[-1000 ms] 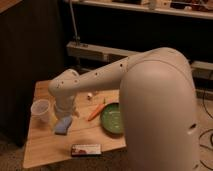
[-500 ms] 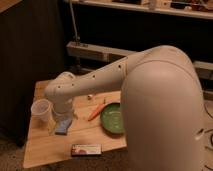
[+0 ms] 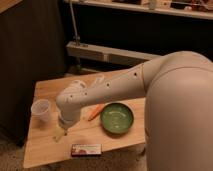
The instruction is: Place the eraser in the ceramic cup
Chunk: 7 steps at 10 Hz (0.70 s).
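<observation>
At the far left of the wooden counter (image 3: 40, 147) stands the cup (image 3: 41, 108), upright, pale and without a handle, close to the left edge. Just right of it the white arm (image 3: 105, 85) bends down and ends in the claw (image 3: 60, 133). The claw points down at the wood, well above it, near the cup but apart from it. It is open and grips nothing. What lies right under it I cannot make out. Further right and closer to me, the eraser (image 3: 86, 149) lies flat along the front edge, pale face up with dark sides. It is well apart from the cup and clear of the claw. Behind it, toward the middle, an orange stick (image 3: 96, 112) lies slanted, just beside the green bowl (image 3: 117, 118), which sits upright. On the right the robot's big white body (image 3: 180, 115) fills the view.
</observation>
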Each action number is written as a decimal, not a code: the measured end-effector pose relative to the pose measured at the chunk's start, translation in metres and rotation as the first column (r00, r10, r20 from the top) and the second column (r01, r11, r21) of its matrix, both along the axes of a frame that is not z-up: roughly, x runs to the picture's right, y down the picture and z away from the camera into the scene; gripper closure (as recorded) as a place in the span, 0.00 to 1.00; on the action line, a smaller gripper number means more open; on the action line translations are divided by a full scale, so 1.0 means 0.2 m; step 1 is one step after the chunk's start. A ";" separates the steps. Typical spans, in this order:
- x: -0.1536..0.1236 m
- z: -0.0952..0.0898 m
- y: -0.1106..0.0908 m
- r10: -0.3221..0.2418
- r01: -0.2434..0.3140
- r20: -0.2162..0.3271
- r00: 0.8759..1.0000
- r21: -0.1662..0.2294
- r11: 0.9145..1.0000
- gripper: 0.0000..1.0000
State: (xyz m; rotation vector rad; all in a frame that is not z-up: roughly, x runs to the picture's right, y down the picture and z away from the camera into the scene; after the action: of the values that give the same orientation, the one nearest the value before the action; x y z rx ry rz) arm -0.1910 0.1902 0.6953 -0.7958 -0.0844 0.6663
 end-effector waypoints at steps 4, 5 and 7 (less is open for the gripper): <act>0.00 -0.01 0.05 -0.061 0.061 0.077 0.995 0.002 0.998 0.20; 0.00 -0.01 0.05 -0.060 0.060 0.077 0.995 0.002 0.998 0.20; 0.00 -0.01 0.06 -0.076 0.075 0.076 0.994 0.009 0.997 0.20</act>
State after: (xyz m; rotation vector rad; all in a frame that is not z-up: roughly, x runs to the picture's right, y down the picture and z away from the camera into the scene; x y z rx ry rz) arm -0.1907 0.2018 0.6936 -0.8145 -0.1247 0.5642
